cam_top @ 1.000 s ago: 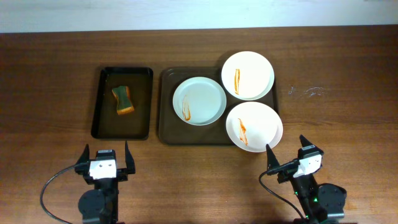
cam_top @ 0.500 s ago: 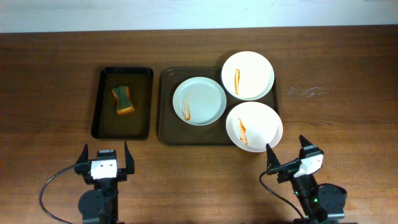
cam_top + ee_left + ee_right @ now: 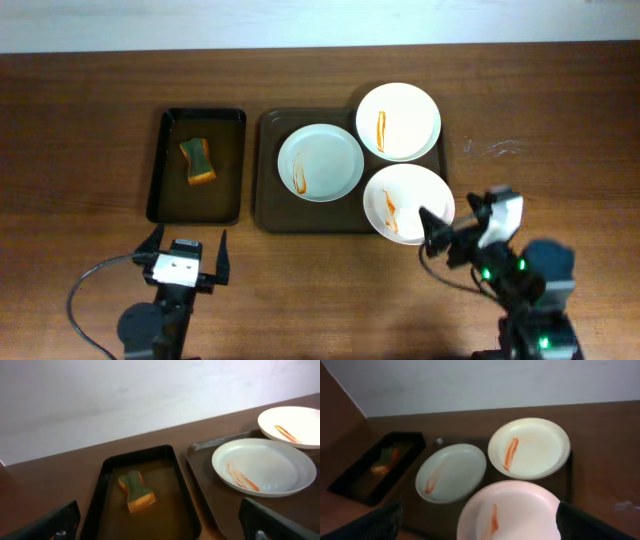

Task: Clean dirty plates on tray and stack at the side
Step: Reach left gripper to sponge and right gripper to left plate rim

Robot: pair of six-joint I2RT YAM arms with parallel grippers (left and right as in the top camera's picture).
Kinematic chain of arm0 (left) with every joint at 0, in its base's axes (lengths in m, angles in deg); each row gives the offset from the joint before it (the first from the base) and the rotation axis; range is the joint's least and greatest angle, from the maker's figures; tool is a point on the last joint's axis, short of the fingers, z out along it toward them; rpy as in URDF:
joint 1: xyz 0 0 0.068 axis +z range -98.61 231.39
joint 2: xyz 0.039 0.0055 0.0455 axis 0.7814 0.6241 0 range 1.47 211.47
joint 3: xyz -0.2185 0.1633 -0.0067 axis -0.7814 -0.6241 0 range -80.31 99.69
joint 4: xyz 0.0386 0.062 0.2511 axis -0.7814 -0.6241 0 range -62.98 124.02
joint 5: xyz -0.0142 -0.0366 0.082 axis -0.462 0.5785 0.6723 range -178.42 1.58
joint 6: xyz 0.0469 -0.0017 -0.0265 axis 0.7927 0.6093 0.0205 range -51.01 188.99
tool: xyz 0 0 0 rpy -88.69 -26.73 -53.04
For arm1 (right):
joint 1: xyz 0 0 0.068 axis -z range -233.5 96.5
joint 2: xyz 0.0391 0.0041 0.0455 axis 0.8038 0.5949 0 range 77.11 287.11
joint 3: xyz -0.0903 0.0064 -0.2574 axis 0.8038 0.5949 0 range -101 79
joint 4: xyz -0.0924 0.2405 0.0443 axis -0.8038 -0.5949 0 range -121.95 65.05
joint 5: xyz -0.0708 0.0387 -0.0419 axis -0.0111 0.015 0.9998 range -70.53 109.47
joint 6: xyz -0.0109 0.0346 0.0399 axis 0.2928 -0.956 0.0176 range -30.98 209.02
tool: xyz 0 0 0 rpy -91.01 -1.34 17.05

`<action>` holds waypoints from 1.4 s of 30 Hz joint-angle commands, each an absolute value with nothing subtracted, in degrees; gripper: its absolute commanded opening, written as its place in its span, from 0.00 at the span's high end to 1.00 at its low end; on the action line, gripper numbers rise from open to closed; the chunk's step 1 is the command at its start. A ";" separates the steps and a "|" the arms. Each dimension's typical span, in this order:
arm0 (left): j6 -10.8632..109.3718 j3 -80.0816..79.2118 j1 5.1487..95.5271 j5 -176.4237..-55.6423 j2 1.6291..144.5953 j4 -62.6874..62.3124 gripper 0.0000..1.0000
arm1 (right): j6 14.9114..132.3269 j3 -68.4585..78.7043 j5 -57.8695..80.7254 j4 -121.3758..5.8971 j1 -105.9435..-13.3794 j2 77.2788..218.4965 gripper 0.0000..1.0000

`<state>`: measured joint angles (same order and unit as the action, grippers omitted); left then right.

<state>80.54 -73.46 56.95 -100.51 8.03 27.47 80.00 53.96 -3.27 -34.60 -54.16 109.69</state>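
Three white plates with orange-red smears lie on the dark brown tray (image 3: 268,205): one at the left (image 3: 321,161), one at the back right (image 3: 398,120), one at the front right (image 3: 408,203) hanging over the tray's rim. My right gripper (image 3: 452,228) is open and empty, just right of the front plate (image 3: 512,515). My left gripper (image 3: 187,250) is open and empty, in front of the black tray (image 3: 165,195). The left plate (image 3: 263,466) and tray (image 3: 200,467) show in the left wrist view.
A green and orange sponge (image 3: 197,161) lies in the smaller black tray, left of the brown tray; it also shows in the left wrist view (image 3: 134,491). A faint white scuff (image 3: 497,148) marks the wooden table (image 3: 560,110) at the right.
My right gripper has risen and moved forward towards the front right plate. My left gripper has shifted a little to the right. The plates have not moved.
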 commanded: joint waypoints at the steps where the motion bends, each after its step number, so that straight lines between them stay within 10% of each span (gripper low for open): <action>1: 80.21 -64.67 56.80 -102.37 15.97 27.32 0.01 | 79.52 43.62 -7.18 -38.71 -53.86 120.93 0.02; 6: 80.24 -47.38 56.80 -112.08 42.98 24.52 0.00 | 79.74 28.61 -7.34 -47.11 -53.92 136.42 0.02; 13: 80.21 -6.07 56.77 -125.65 83.70 -10.34 0.00 | 80.53 14.16 -11.71 -53.18 -57.33 150.59 0.02; 19: 80.04 -5.70 56.73 -125.52 89.45 -11.56 0.00 | 70.67 11.63 -3.73 -48.68 -62.03 156.99 0.17; 24: 65.09 0.05 56.80 -109.78 91.83 -5.07 0.00 | 69.93 -12.99 4.60 -68.66 -69.07 175.59 0.20; 32: 64.06 14.97 56.80 -94.42 98.30 -14.47 0.03 | 63.91 -17.77 6.94 -71.43 -72.20 191.11 0.52; 42: 64.08 14.97 56.80 -93.72 108.82 -16.81 0.04 | 59.35 -17.71 15.46 -69.71 -74.16 203.35 0.57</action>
<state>64.78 14.93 56.80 -94.37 106.83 -16.77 60.16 -16.72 14.13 -70.91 -74.08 201.01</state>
